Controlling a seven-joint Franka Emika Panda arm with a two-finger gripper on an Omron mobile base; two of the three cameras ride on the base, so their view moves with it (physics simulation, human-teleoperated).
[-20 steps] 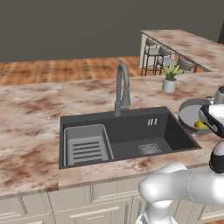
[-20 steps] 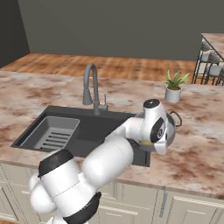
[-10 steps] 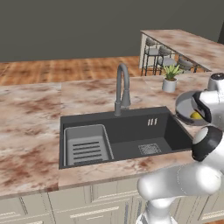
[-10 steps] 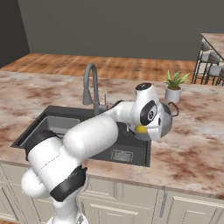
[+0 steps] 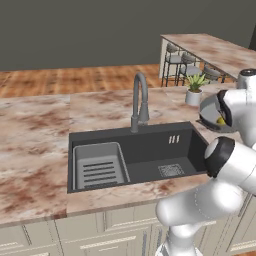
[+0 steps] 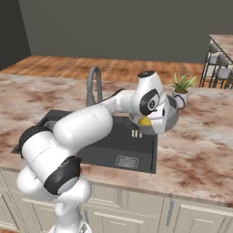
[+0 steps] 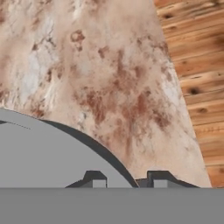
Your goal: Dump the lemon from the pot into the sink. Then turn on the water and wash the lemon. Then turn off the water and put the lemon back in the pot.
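The dark grey pot point(image 5: 211, 111) is off the counter, tilted on its side by the sink's right rim, its opening facing the basin. The yellow lemon point(image 5: 220, 120) lies inside it against the low wall; from the right base it shows as the lemon point(image 6: 144, 121) in the pot point(image 6: 171, 119). My gripper point(image 7: 129, 181) is shut on the pot's rim, whose grey wall point(image 7: 43, 153) lies at the lower left of the hand view. The sink point(image 5: 145, 169) lies below and to the left. The faucet point(image 5: 140, 100) stands behind it, with no water running.
A ribbed rack insert point(image 5: 98, 167) fills the sink's left part, and the drain grate point(image 5: 171, 170) is at the right. A small white pot with a green plant point(image 5: 194, 90) stands on the counter just behind the pot. Bar stools point(image 5: 180, 62) stand beyond.
The arm has risen and lifted the pot off the counter, tipping it towards the sink. The lemon has stayed inside the pot.
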